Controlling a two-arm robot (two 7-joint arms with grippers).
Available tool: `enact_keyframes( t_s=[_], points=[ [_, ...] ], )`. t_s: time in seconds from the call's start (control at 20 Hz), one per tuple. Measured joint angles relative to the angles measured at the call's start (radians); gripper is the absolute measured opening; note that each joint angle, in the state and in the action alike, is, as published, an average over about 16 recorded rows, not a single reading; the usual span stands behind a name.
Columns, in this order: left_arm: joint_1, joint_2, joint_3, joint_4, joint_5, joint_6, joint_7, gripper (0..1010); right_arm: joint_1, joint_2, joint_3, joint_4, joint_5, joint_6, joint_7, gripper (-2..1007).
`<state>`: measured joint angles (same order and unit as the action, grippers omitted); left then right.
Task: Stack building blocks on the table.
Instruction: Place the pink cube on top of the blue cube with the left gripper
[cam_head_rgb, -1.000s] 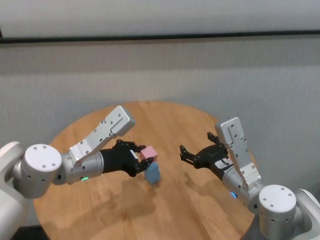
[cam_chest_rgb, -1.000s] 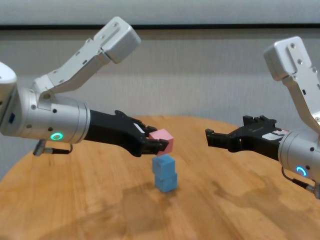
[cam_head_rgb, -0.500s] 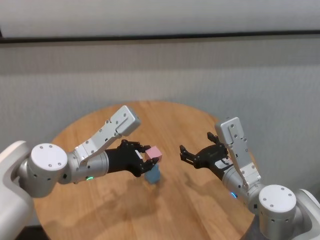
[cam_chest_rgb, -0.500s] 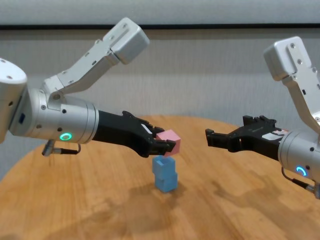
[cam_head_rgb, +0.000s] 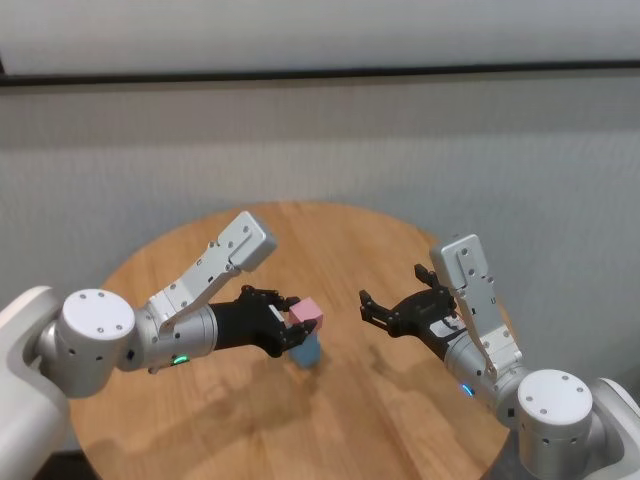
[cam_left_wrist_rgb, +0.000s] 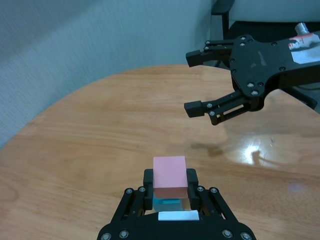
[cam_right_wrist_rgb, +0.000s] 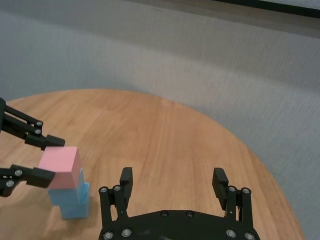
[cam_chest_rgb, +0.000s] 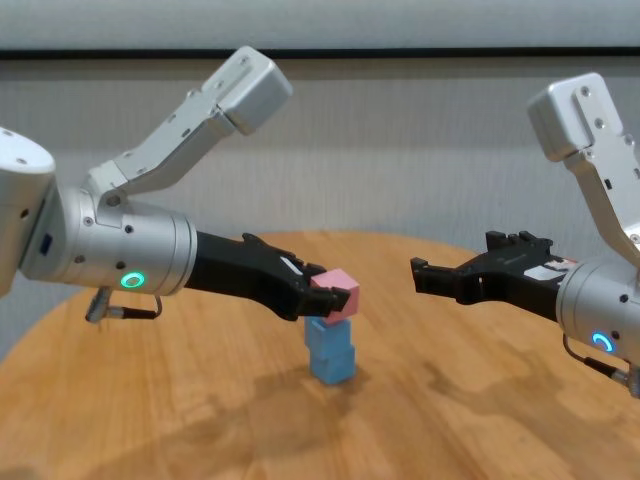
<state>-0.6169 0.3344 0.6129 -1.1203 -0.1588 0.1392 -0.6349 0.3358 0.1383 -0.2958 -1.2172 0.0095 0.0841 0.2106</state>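
Two light blue building blocks (cam_chest_rgb: 330, 352) (cam_head_rgb: 306, 348) (cam_right_wrist_rgb: 70, 202) stand stacked near the middle of the table (cam_chest_rgb: 150, 400) (cam_head_rgb: 200, 420). My left gripper (cam_chest_rgb: 325, 295) (cam_head_rgb: 298, 315) (cam_left_wrist_rgb: 169, 182) is shut on the pink block (cam_chest_rgb: 338, 293) (cam_head_rgb: 306, 311) (cam_left_wrist_rgb: 169, 177) (cam_right_wrist_rgb: 61, 167). It holds the block right at the top of the blue stack, slightly tilted. Whether pink rests on blue I cannot tell. My right gripper (cam_head_rgb: 392, 292) (cam_chest_rgb: 440, 265) (cam_right_wrist_rgb: 172, 173) (cam_left_wrist_rgb: 191, 81) hovers open and holds nothing, to the right of the stack and above the table.
Bare wood of the round table (cam_right_wrist_rgb: 165, 130) (cam_left_wrist_rgb: 100, 125) lies all around the stack. A grey wall stands behind the far edge. Both forearms reach in over the table from either side.
My left gripper has carried the pink block slightly right and down, from above the blue stack to its top. The right arm has not moved.
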Motion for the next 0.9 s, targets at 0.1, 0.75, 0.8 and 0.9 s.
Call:
enact_keyframes(
  t_s=[0.1, 0.75, 0.8, 0.9],
  points=[
    [-0.001, -0.002, -0.002, 0.004, -0.007, 0.003, 0.0, 404, 0.0, 0.0, 0.0, 0.0, 0.0, 0.0, 0.0, 1001],
    [-0.003, -0.008, -0.014, 0.01, -0.04, 0.022, 0.014, 404, 0.0, 0.0, 0.0, 0.0, 0.0, 0.0, 0.0, 1001],
    [-0.003, -0.008, -0.015, 0.011, -0.041, 0.023, 0.015, 404, 0.0, 0.0, 0.0, 0.0, 0.0, 0.0, 0.0, 1001],
    [-0.004, -0.009, -0.015, 0.012, -0.043, 0.026, 0.017, 404, 0.0, 0.0, 0.0, 0.0, 0.0, 0.0, 0.0, 1001]
  ],
)
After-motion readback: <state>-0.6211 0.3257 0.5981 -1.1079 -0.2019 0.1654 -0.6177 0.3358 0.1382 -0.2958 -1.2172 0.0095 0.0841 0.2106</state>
